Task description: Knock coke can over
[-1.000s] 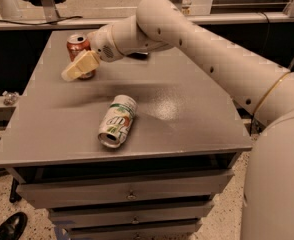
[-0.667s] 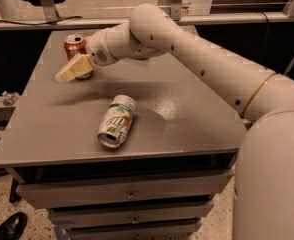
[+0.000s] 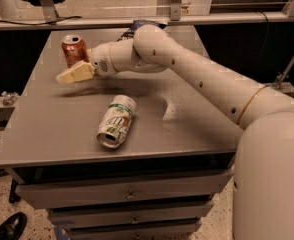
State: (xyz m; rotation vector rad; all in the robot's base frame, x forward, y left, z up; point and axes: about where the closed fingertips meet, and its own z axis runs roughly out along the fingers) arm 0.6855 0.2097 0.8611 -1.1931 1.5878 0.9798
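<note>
My hand hangs low over the far left part of the tabletop, with my arm reaching in from the right. Its cream fingers point left and are still mostly open, holding nothing. The coke can stands upright just behind the hand, near the far left corner, with its silver top facing up. The hand crosses in front of the can's lower part, and I cannot tell whether the two are touching.

A white-and-green 7UP can lies on its side near the middle of the tabletop, well apart from the coke can, with one silver end turned toward the near edge. A dark blue bag shows at the far edge, mostly hidden behind my arm. Drawers sit below the tabletop, and a black shoe is on the floor at the near left.
</note>
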